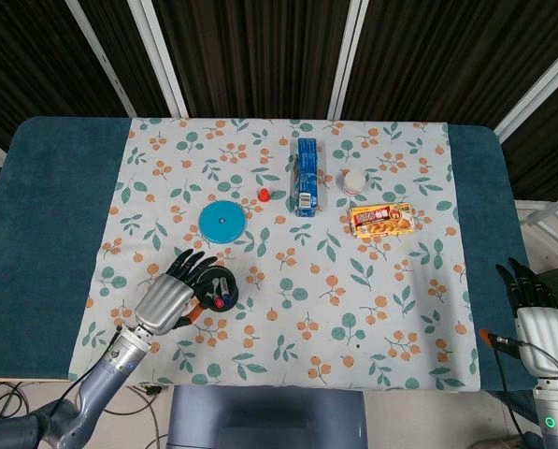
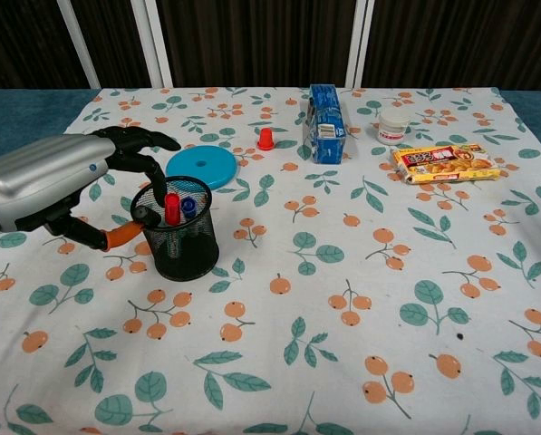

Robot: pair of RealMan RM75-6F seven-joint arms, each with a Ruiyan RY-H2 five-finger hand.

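A black mesh pen cup (image 1: 221, 290) (image 2: 181, 243) stands upright at the front left of the leaf-print cloth, with a red pen (image 2: 171, 207) and a blue pen (image 2: 188, 206) in it. My left hand (image 1: 171, 295) (image 2: 48, 181) is at the cup's left side. One finger hooks over the rim and the orange-tipped thumb lies against the outer wall; the other fingers spread above. My right hand (image 1: 538, 318) hangs off the table's right edge, fingers straight and apart, holding nothing.
Behind the cup lies a blue disc (image 1: 222, 223) (image 2: 204, 167). Further back are a small red cap (image 1: 263, 195), an upright blue box (image 1: 305, 176), a white jar (image 1: 354, 181) and a yellow snack box (image 1: 381, 220).
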